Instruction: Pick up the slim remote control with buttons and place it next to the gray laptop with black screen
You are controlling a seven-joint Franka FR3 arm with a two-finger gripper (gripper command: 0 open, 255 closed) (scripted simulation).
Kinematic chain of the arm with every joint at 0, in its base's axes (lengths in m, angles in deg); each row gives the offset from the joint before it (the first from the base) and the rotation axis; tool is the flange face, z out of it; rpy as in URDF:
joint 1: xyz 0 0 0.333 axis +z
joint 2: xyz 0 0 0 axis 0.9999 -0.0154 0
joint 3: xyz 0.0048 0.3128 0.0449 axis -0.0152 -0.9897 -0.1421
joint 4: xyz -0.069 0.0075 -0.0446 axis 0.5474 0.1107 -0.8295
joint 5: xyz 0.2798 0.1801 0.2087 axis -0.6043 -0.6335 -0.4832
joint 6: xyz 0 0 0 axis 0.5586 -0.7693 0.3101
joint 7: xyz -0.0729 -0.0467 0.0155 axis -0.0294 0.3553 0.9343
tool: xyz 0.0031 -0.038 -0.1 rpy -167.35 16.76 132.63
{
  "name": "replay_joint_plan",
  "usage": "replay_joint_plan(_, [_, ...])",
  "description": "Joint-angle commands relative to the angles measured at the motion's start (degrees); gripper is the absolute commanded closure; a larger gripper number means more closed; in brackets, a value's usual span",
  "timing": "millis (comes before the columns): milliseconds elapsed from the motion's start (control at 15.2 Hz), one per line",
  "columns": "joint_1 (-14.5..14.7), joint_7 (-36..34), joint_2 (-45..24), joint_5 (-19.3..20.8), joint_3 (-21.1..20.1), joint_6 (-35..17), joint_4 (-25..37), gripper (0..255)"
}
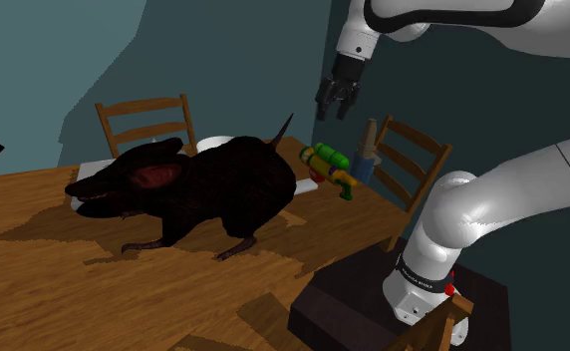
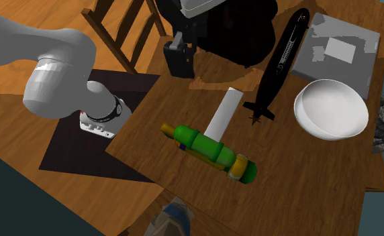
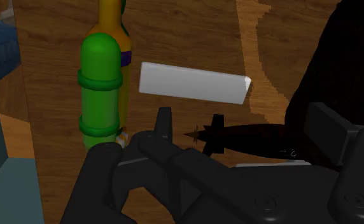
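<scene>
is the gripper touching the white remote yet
Apart. In the shoulder view the gripper hangs well above the table. In the wrist view the white remote lies flat on the wood beyond the open fingers, unclasped.

My arm (image 1: pixel 492 204) is a run of smooth, glossy white shells, fat and rounded like bent pipe, with dark grey rings where one piece turns on the next. At about five o'clock in the shoulder view my base (image 1: pixel 418 291) wears a dark band (image 1: pixel 413 273) with small pale lettering I cannot read, and a little red spot (image 1: pixel 450 289) sits beside it. Under it is my stand (image 1: pixel 323 299), a plain dark box. My wrist narrows to a white cuff, then a dark collar, and ends in my pincer (image 1: pixel 335 113), black all over. Its two fingers (image 3: pixel 165 124) are blocky and matt black, on a rounded black palm.
</scene>
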Motion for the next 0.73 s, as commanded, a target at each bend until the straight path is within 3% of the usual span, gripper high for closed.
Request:
replay_joint_plan(0, [0.00, 0.00, 0.00, 0.00, 0.00, 0.00, 0.00, 0])
replay_joint_plan(660, [8.25, 30.98, -12.44, 5.80, 6.84, -16.23, -7.44, 0])
